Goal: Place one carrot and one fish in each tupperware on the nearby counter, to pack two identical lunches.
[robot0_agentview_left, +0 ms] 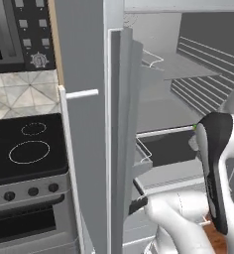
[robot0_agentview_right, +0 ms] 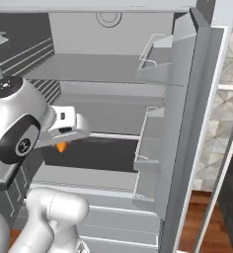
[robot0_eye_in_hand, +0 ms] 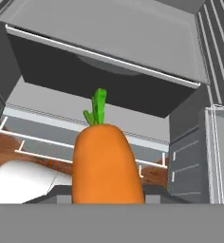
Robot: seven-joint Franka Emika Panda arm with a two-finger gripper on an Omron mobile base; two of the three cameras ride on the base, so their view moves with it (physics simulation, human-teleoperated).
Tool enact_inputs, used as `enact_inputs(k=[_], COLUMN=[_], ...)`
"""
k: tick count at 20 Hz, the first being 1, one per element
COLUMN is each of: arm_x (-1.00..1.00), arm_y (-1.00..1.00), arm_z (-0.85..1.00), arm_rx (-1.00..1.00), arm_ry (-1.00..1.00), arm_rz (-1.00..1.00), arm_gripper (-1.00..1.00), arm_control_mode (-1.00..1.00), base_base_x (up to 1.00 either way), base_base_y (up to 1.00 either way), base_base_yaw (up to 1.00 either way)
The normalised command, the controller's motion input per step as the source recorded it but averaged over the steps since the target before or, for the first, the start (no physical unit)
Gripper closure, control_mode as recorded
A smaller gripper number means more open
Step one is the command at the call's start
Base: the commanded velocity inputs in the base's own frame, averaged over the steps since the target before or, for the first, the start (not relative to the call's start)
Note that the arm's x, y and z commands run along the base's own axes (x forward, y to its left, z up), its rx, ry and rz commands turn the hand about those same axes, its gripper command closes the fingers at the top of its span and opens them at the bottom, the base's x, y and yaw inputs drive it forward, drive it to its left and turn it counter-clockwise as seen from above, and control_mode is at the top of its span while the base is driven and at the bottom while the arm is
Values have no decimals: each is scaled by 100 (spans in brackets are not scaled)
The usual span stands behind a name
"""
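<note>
A bright orange carrot point(robot0_eye_in_hand: 107, 163) with a green top stands upright between my gripper's point(robot0_eye_in_hand: 107, 193) jaws and takes up the lower middle of the hand view. The jaws are shut on it. In the right base view the white hand reaches into the open fridge at mid height, and the carrot point(robot0_agentview_right: 62, 146) peeks out as a small orange tip under the gripper point(robot0_agentview_right: 65, 142). A speck of the carrot's green top point(robot0_agentview_left: 194, 127) shows beside the arm's dark joint in the left base view. The fish, the tupperware and the counter are out of view.
The fridge stands open with grey shelves point(robot0_agentview_right: 103, 69) and a dark drawer point(robot0_eye_in_hand: 99, 71) just beyond the carrot. Its door with wire-railed bins point(robot0_agentview_right: 153, 64) hangs open close to the arm. A black stovetop point(robot0_agentview_left: 25, 149) lies left of the fridge door point(robot0_agentview_left: 89, 149). Wooden floor point(robot0_agentview_right: 202, 222) lies below.
</note>
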Motion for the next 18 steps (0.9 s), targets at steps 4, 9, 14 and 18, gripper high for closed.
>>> enact_inputs(k=[4, 9, 14, 18], arm_x=[0, 0, 0, 0], arm_y=[0, 0, 0, 0], arm_z=[0, 0, 0, 0], arm_rx=[0, 0, 0, 0], arm_ry=[0, 0, 0, 0], arm_rz=[0, 0, 0, 0], arm_gripper=[100, 100, 100, 100], arm_control_mode=[100, 100, 100, 100], base_base_x=[-100, -100, -68, -69], base_base_y=[-21, -9, 86, 100], base_base_yaw=[-4, -1, -4, -11])
